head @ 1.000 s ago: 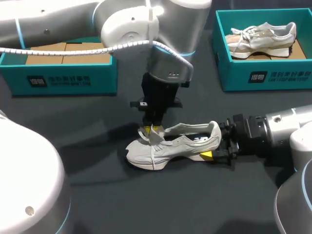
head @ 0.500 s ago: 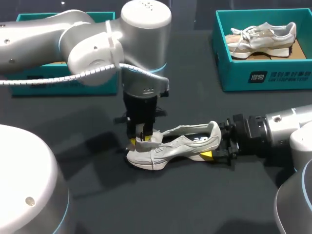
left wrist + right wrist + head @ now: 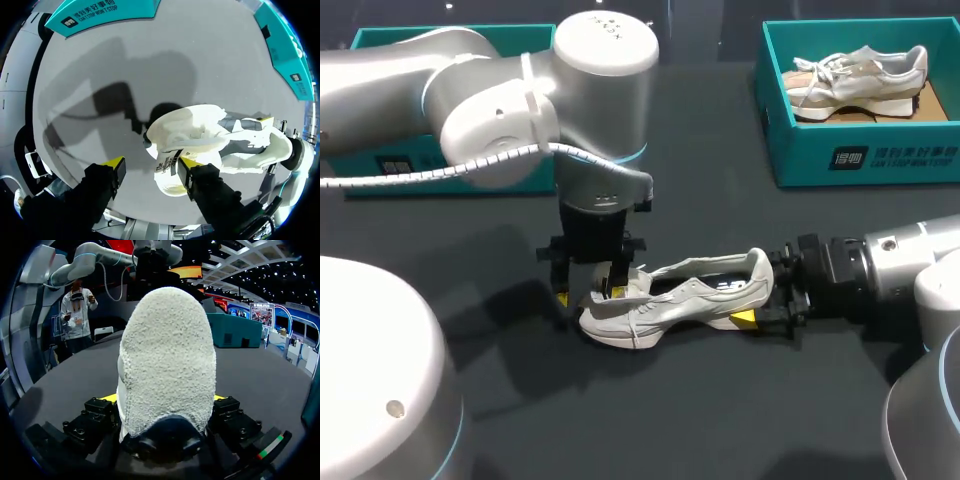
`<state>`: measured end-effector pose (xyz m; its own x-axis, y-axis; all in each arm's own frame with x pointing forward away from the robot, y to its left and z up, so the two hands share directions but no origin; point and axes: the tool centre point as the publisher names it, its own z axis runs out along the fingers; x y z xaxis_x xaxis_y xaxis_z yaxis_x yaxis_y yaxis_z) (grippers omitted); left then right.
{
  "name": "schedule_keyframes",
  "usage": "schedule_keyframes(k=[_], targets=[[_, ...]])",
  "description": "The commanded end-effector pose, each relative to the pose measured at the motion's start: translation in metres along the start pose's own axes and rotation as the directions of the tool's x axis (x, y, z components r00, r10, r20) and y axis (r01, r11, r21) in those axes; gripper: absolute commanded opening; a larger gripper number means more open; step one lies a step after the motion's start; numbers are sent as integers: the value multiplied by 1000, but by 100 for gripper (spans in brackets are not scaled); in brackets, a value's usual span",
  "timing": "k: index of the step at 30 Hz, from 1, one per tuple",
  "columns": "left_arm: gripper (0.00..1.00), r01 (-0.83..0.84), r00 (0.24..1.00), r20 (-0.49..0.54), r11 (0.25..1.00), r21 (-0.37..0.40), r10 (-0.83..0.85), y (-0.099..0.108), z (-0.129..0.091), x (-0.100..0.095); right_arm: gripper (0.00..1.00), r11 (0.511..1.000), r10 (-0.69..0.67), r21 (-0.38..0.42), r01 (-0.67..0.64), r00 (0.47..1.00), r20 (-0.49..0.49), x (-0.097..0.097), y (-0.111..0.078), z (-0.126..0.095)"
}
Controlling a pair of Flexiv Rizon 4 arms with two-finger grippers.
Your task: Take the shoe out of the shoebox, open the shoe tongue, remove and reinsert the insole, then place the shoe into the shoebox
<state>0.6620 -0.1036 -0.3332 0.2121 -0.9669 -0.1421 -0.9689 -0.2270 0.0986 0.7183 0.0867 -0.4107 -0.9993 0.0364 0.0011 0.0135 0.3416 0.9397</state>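
The shoe point(image 3: 670, 300) stood on the table point(image 3: 720, 410), heel pinched between the right gripper's point(image 3: 760, 302) fingers. The left gripper point(image 3: 588, 295) hung over the toe end, fingers spread, one tip against the tongue point(image 3: 628, 284), the other beside the shoe. Closing from there would likely catch only the tongue's edge, which could slip free, and a hard pull might drag the heel loose.

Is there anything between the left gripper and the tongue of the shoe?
Nothing visible. The left gripper is open just above the toe end of the shoe, with the tongue right beside one finger.
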Motion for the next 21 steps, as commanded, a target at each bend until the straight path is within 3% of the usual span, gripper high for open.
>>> schedule_keyframes(k=[1,6,10,18,21], targets=[[63,-6,1000,3,999,-33,6,-7,9,-1,0,1000,0,3,0,1000,1,0,-1,1],[55,-42,999,-23,999,-32,41,-11,-1,-6,0,1000,0,3,0,1000,1,0,-1,1],[59,-102,993,-59,995,-8,101,-15,-25,-9,0,1000,0,3,0,1000,1,0,-1,1],[59,-310,941,-131,950,32,311,-15,-80,2,0,1000,0,3,0,1000,1,0,-1,1],[51,-393,906,-147,918,61,397,-12,-97,10,0,1000,0,3,0,1000,1,0,-1,1]])
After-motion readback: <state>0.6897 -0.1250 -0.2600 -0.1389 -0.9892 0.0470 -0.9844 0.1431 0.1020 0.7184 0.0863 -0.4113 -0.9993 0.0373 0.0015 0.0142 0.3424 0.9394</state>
